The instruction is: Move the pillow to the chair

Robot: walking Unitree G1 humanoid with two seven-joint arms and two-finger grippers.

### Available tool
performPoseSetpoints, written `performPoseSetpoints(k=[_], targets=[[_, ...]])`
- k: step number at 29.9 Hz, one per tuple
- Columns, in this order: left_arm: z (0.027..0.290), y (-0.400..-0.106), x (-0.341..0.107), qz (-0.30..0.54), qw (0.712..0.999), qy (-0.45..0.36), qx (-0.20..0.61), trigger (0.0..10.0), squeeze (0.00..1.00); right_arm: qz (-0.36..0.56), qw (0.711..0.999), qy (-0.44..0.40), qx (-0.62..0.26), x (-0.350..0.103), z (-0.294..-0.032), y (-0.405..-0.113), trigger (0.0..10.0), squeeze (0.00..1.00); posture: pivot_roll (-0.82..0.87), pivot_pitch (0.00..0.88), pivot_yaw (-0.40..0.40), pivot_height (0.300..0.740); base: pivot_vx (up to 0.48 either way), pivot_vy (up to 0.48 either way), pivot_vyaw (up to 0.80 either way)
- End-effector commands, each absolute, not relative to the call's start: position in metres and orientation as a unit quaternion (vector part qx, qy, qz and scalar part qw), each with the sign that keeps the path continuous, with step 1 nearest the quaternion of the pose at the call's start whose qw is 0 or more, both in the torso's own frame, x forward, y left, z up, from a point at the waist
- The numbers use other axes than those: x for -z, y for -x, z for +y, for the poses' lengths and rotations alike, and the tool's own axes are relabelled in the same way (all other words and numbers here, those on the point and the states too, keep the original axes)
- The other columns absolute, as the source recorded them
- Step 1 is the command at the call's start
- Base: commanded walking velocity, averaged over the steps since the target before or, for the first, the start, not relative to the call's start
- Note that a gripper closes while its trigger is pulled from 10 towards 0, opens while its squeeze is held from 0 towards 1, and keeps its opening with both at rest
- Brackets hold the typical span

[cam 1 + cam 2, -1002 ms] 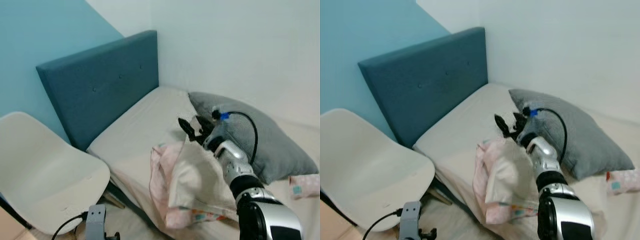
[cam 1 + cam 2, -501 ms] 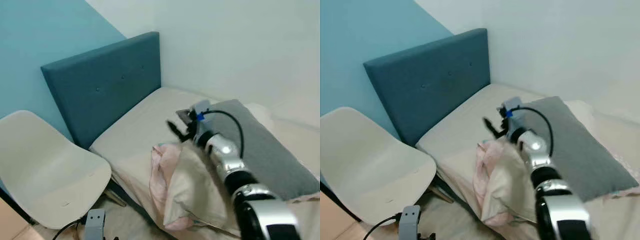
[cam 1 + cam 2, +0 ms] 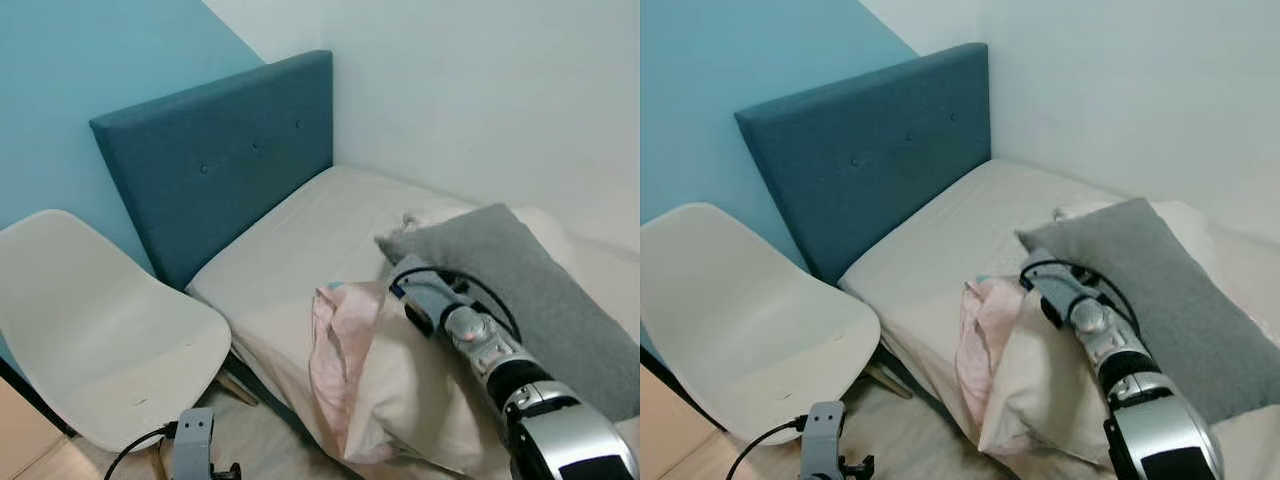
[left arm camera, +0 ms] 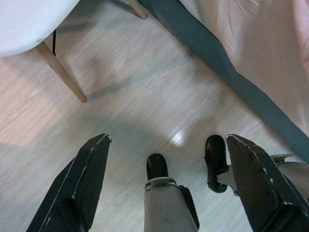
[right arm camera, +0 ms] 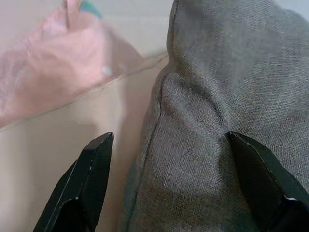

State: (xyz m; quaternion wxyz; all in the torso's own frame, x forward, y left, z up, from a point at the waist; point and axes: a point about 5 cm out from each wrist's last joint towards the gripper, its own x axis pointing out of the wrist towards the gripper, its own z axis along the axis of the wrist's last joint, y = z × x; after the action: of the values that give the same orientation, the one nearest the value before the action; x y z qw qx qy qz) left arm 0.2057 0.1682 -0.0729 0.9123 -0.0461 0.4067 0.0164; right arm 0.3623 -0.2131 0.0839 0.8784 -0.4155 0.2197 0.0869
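Pillow (image 3: 530,290), grey, lies on the bed (image 3: 300,240), tilted up on a cream cushion (image 3: 420,390). Right gripper (image 5: 164,159) pushes against its corner, fingers (image 5: 82,188) spread either side, not clenched. White chair (image 3: 90,330) stands beside the bed. Left gripper (image 4: 166,183) hangs over the floor (image 4: 135,92), fingers spread.

Soft, even light fills the room, bright without hard shadows. The white wall (image 3: 480,90) on the right is pale and slightly washed out. A dim shadow lies under the chair (image 3: 100,330) and along the bed's (image 3: 300,240) near edge. The head views are mildly soft, with no strong motion blur. In the left wrist view the wooden floor (image 4: 135,96) carries a small bright glare spot and faint chair-leg shadows. In the right wrist view the grey pillow (image 5: 222,87) weave is sharp, while the pink cloth (image 5: 53,67) behind blurs.
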Motion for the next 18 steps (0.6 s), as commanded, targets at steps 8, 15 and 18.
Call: performPoseSetpoints(k=[8, 15, 18], targets=[[0.172, -0.199, 0.076, 0.414, 0.909, 0.039, -0.016, 10.0, 0.00, 0.256, 0.830, 0.495, -0.029, -0.075, -0.236, -0.353, 10.0, 0.00, -0.23, 0.000, 0.036, 0.710, 0.000, 0.000, 0.00], [0.168, -0.199, 0.077, 0.414, 0.909, 0.044, -0.011, 10.0, 0.00, 0.259, 0.818, 0.514, 0.011, -0.083, -0.243, -0.356, 10.0, 0.00, -0.23, 0.005, 0.032, 0.710, 0.000, 0.000, 0.00], [0.168, -0.197, 0.077, 0.415, 0.909, 0.045, -0.012, 10.0, 0.00, 0.255, 0.821, 0.509, 0.035, -0.088, -0.251, -0.356, 5.2, 0.00, -0.23, 0.007, 0.030, 0.710, 0.000, 0.000, 0.00]])
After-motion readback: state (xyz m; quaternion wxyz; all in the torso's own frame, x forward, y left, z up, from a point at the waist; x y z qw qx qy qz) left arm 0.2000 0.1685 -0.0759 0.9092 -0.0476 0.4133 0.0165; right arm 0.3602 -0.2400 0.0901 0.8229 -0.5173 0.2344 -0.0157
